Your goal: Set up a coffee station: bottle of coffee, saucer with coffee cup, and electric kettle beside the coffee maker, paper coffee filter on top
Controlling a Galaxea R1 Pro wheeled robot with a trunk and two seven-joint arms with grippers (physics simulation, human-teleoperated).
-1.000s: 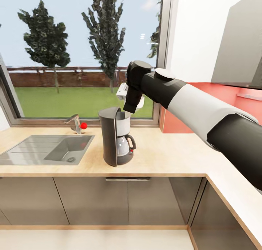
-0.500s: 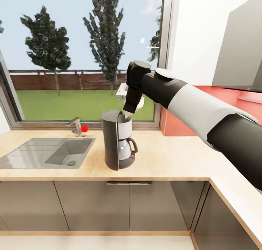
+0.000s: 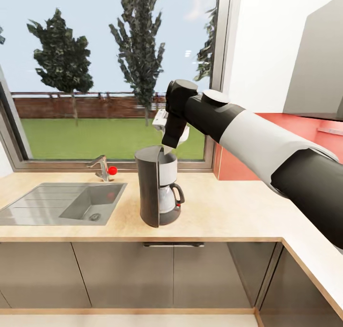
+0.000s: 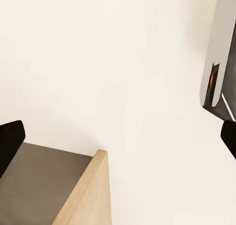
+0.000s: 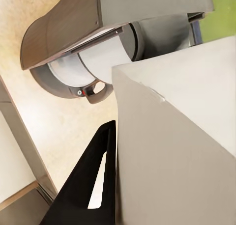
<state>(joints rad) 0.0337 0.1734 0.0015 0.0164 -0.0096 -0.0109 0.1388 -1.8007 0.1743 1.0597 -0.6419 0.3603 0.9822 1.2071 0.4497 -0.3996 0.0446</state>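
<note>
Pale, flat paper coffee filter is pinched in the right gripper, seen big in the right wrist view with one dark finger pressed against its face. In the head view it sits at frame centre, its lower tip poking out just above the top rim of the dark grey drip coffee maker with glass carafe. Key relation: the coffee maker lies directly under the gripper, filter's long axis roughly vertical, tip pointing down at the open top; can't tell if it's touching the rim. My read: the next move is a short drop and release, and the risk is the filter landing on edge or sliding off the back. Coffee maker stands on the light wood tabletop, right of the steel sink. Left gripper: fingertips at the left wrist frame edges, spread wide, holding nothing.
</note>
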